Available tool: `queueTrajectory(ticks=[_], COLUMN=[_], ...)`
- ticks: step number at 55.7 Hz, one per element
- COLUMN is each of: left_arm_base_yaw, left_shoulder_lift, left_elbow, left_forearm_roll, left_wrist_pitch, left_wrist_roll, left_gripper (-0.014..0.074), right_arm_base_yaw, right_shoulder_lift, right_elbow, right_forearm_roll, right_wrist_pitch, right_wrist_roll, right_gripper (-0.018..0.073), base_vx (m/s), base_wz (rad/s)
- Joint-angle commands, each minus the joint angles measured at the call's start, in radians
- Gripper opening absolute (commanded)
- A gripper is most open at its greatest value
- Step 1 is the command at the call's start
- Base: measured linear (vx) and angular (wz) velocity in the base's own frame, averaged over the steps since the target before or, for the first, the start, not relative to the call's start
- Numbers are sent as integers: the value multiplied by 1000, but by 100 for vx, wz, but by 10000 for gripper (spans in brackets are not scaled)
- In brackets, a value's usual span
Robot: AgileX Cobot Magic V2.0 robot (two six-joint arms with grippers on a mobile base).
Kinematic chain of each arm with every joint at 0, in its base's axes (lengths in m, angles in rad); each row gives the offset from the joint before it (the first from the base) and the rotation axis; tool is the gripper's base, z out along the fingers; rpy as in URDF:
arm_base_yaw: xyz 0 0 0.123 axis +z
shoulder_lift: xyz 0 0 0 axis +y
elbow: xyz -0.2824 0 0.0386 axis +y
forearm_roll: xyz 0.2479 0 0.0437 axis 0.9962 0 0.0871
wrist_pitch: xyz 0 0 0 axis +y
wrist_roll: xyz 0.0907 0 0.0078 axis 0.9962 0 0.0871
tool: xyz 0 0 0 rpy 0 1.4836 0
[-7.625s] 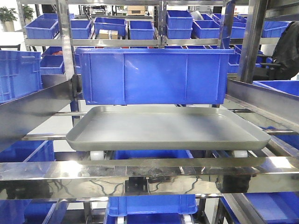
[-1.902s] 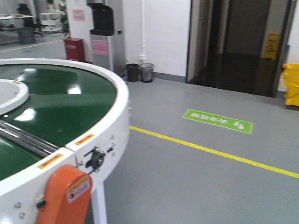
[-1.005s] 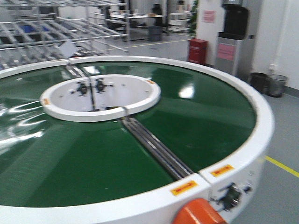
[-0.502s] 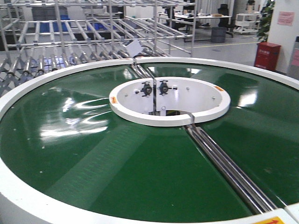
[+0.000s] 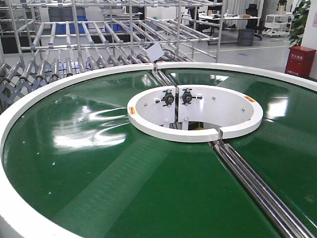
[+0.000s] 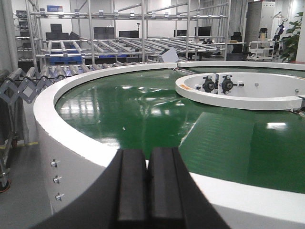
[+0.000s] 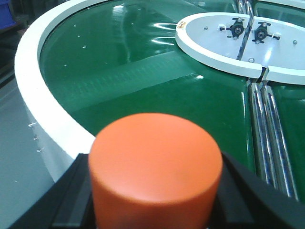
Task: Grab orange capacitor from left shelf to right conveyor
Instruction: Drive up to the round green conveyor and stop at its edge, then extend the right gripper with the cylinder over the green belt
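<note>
The orange capacitor (image 7: 155, 167) is clamped upright by the right gripper (image 7: 155, 202), with the white rim of the right conveyor (image 7: 45, 109) at 9 o'clock and green belt at 12. Let go too early, it may topple and roll off the edge. The left gripper (image 6: 147, 188) is pinched together, empty.

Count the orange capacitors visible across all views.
1. The orange capacitor is clamped in the right gripper, by the right conveyor's white rim. None shows on the green belt; part of the belt is out of frame, so more could be hidden.
</note>
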Motion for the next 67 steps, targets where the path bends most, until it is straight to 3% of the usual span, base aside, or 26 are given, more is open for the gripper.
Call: queueTrajectory(ticks=[1,55,62,67], left_arm_base_yaw=[-4,-4,-4,-4], left_shoulder_lift=[-12,-12,-12,-12], left_elbow=[32,32,32,32], left_forearm_roll=[-7,-7,-7,-7], left_wrist_pitch=[-83,-83,-83,-83], left_wrist_roll=[-1,-1,-1,-1], left_gripper=[-6,-6,-6,-6], right_arm_base_yaw=[2,2,2,2], right_shoulder_lift=[7,7,40,105], right_elbow=[-28,-28,-28,-30], right_forearm_roll=[-14,-13,-46,-119], right_wrist_pitch=[-87,-98,-145,-223], right_wrist_roll=[-4,-4,12,85], right_gripper=[344,344,344,344], base_vx=[12,6,0,0], base_wz=[-3,-2,0,0])
